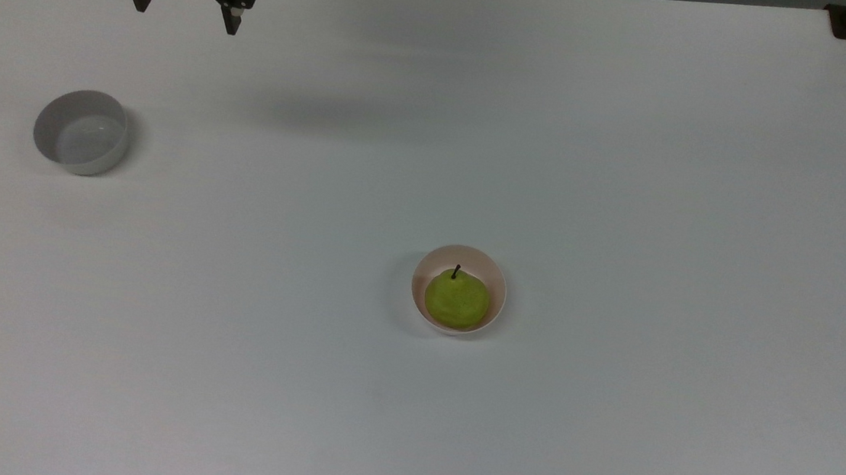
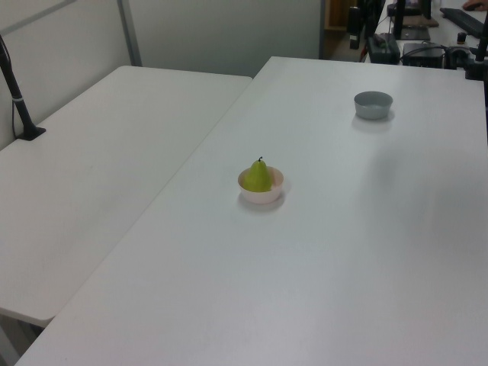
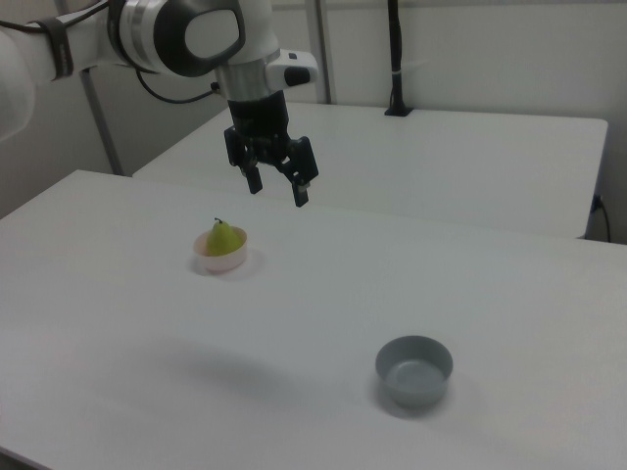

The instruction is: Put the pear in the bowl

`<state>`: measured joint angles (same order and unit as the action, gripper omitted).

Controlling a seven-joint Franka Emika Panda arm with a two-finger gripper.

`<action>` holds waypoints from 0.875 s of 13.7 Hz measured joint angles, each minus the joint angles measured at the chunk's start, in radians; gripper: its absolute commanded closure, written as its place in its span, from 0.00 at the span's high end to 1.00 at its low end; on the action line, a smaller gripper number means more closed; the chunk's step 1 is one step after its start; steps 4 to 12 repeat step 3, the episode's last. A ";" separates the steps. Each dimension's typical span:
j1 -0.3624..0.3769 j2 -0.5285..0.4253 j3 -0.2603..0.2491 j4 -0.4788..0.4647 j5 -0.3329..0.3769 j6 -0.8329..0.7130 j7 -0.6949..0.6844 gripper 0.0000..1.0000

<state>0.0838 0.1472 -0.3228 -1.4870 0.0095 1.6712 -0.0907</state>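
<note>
The yellow-green pear (image 1: 456,300) sits upright inside the pale pink bowl (image 1: 497,284), a little below the table's middle in the top view. The left view shows the pear (image 2: 258,177) standing in the bowl (image 2: 263,196) with its stem up, and so does the right view, with the pear (image 3: 224,237) in the bowl (image 3: 225,261). My gripper (image 1: 186,14) hangs open and empty at the top view's upper left, far from the bowl. In the right view the gripper (image 3: 277,189) is high above the table, nearer the camera than the bowl.
An empty grey bowl (image 1: 81,131) stands near the top view's left edge, and it also shows as the grey bowl (image 2: 373,104) and the grey bowl (image 3: 413,370). A second white table (image 2: 91,175) adjoins on the left view's left.
</note>
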 measured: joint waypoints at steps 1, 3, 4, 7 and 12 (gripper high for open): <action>0.000 -0.001 0.002 0.000 -0.006 -0.003 0.000 1.00; 0.000 -0.001 0.002 -0.007 -0.007 -0.007 0.000 1.00; 0.000 -0.001 0.002 -0.007 -0.007 -0.007 0.000 1.00; 0.000 -0.001 0.002 -0.007 -0.007 -0.007 0.000 1.00; 0.000 -0.001 0.002 -0.007 -0.007 -0.007 0.000 1.00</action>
